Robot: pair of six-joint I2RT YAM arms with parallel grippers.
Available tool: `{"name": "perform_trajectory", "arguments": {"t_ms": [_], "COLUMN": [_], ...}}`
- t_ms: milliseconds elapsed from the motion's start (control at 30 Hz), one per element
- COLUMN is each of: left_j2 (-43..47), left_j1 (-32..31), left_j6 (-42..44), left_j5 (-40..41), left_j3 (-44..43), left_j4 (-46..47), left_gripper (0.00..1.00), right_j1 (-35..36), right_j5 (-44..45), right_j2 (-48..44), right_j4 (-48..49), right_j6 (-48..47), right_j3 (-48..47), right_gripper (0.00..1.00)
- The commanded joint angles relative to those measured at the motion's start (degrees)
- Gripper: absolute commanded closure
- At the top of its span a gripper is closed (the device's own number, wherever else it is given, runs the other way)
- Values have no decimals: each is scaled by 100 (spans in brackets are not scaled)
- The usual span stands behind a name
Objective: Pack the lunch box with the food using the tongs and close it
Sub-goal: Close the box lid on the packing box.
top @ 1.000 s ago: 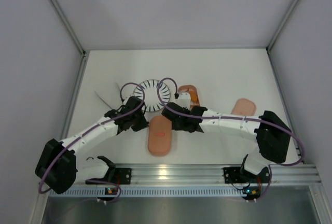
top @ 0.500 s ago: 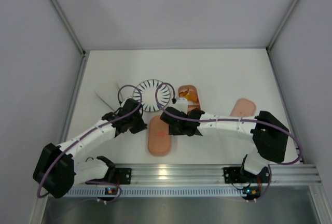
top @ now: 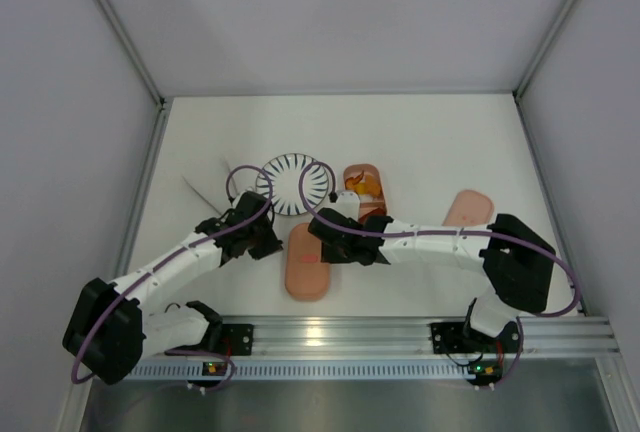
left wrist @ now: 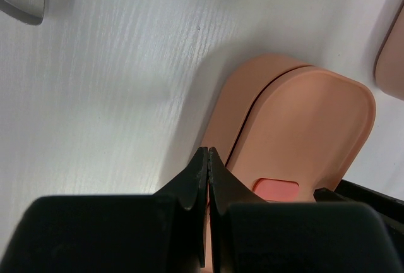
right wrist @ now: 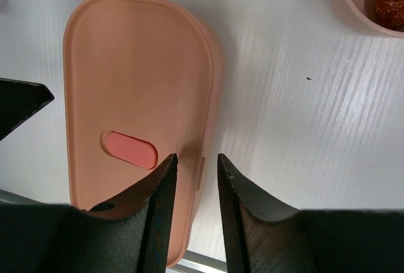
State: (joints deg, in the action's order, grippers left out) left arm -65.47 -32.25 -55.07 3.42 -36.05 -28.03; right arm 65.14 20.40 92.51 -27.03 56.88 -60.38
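A flat white surface (top: 450, 142) sits in the middle, and soft grey shadows lie on it. Up close it has thin, faint lines running across it and one tiny dark speck (right wrist: 308, 78). Three plain pale grey walls stand around it: a far wall (top: 340, 12), a left wall (top: 60, 152) and a right wall (top: 600, 152). A thin silver metal strip runs along each far corner, one on the left (top: 115, 27) and one on the right (top: 560, 27). Along the near edge lies a long shiny silver metal rail (top: 330, 330) with grooves. A bright spot of light shines on its middle. Nearest of all is a dull dark grey flat panel (top: 340, 407).
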Motion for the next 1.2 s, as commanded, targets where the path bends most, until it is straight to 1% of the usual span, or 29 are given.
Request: {"name": "perform_trajectory", "arguments": {"t_ms": [0,100,200,367,400,467,567,867,1067,1167], "left_j2": [52,52,61,87,87,87,96,78,35,52], "left_j1": [43,43,43,52,61,70,79,79,79,79], "left_j6": [84,84,75,84,75,84,84,40,31,49], "left_j5": [-69,-87,-105,-140,-149,-184,-210,-307,-316,-483], "left_j3": [46,98,151,221,239,248,248,423,389,371], "left_j4": [246,289,333,395,412,430,439,650,694,667], "left_gripper": [100,100,100,100,100,100,100,100,100,100], "right_j1": [130,130,130,130,130,130,130,130,130,121], "right_j5": [-45,-45,-36,-72,-80,-115,-142,-221,-195,-142], "right_j2": [65,74,83,136,127,136,145,241,224,215], "right_j4": [329,338,330,382,382,417,452,479,400,339], "right_j6": [104,95,95,78,86,95,95,95,165,200], "right_j3": [17,0,-9,-26,-26,8,0,-18,-18,-35], "right_gripper": [69,71,78,85,88,89,93,93,92,91]}}
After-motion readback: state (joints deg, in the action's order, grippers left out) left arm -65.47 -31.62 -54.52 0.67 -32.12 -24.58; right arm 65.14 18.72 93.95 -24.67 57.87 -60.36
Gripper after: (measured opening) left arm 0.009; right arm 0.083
